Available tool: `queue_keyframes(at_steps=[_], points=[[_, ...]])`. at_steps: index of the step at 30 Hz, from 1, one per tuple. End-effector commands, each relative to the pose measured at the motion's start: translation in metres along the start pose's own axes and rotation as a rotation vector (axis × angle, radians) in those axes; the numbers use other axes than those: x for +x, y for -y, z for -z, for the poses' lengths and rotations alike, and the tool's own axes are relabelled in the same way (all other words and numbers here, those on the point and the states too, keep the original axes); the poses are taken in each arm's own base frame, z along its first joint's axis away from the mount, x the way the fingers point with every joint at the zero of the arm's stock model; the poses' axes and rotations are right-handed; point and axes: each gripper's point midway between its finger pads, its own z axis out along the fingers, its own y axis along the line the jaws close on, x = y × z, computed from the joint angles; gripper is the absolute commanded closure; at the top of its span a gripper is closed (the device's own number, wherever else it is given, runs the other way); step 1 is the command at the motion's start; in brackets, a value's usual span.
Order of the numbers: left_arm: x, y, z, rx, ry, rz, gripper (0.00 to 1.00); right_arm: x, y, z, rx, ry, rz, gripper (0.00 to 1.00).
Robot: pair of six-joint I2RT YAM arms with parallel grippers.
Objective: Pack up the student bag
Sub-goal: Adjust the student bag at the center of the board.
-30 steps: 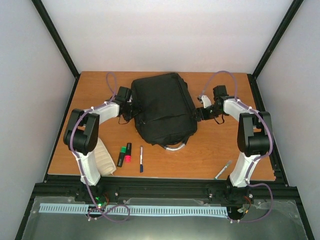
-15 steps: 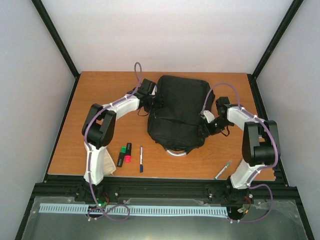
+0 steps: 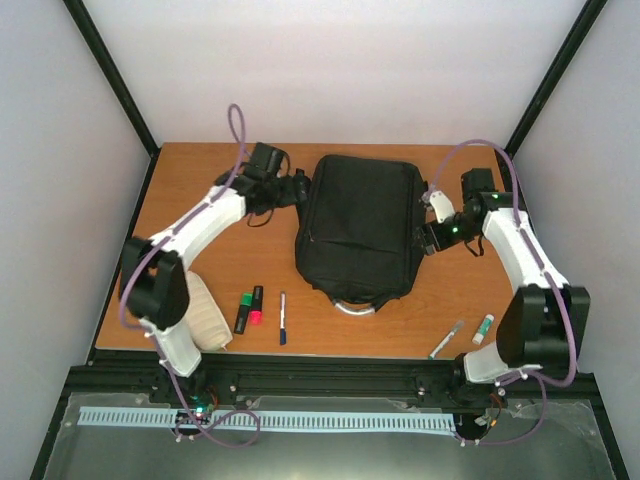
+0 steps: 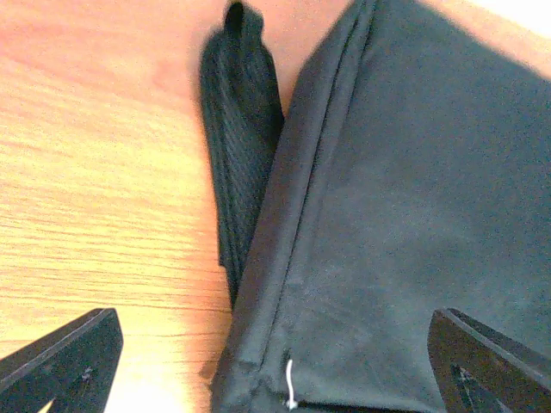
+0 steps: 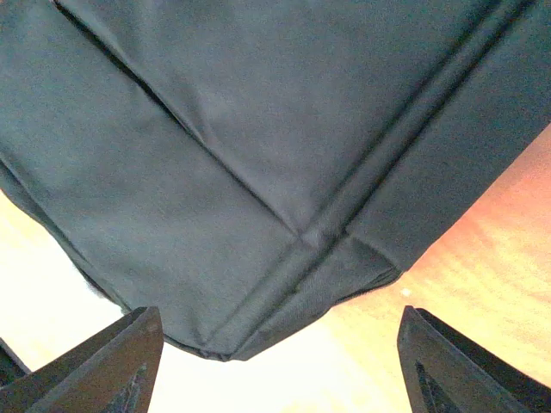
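Top view first: the bag (image 3: 360, 230) lies flat mid-table, its long side running away from the arms, a pale loop (image 3: 356, 306) poking out at its near end. The left gripper (image 3: 299, 190) sits at the bag's far-left edge; the right gripper (image 3: 423, 238) is against its right edge.

Only this view shows the rest on the table (image 3: 180, 190): a pouch (image 3: 207, 315) by the left base, two highlighters (image 3: 249, 307), a pen (image 3: 283, 318), a second pen (image 3: 446, 339), and a small white-and-green item (image 3: 484, 328), too small to name.

Over to the left wrist: fingers (image 4: 73, 357) spread wide, clamping nothing, bag seam between them, and a ribbed black strap (image 4: 241, 155) on the wood that the top view hides.

Right wrist: fingers (image 5: 120, 357) also apart and empty, a bag corner just ahead of them.
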Motion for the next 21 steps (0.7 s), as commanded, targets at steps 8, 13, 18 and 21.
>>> queue_keyframes(at_steps=[8, 13, 18, 21], points=[[0.017, -0.059, 0.088, -0.081, 0.072, -0.121, 0.0, -0.049, -0.037, 0.051, -0.064, 0.294, 0.071, 0.22], [0.03, -0.105, 0.121, -0.237, 0.101, -0.073, 0.0, -0.048, -0.048, 0.047, -0.131, 0.321, 0.101, 0.22], [0.049, -0.167, 0.158, -0.596, -0.005, -0.086, 0.0, -0.042, -0.054, 0.045, -0.143, 0.363, 0.132, 0.22], [0.067, -0.167, 0.151, -0.579, -0.135, -0.117, 0.0, -0.035, -0.057, 0.039, -0.157, 0.361, 0.143, 0.22]])
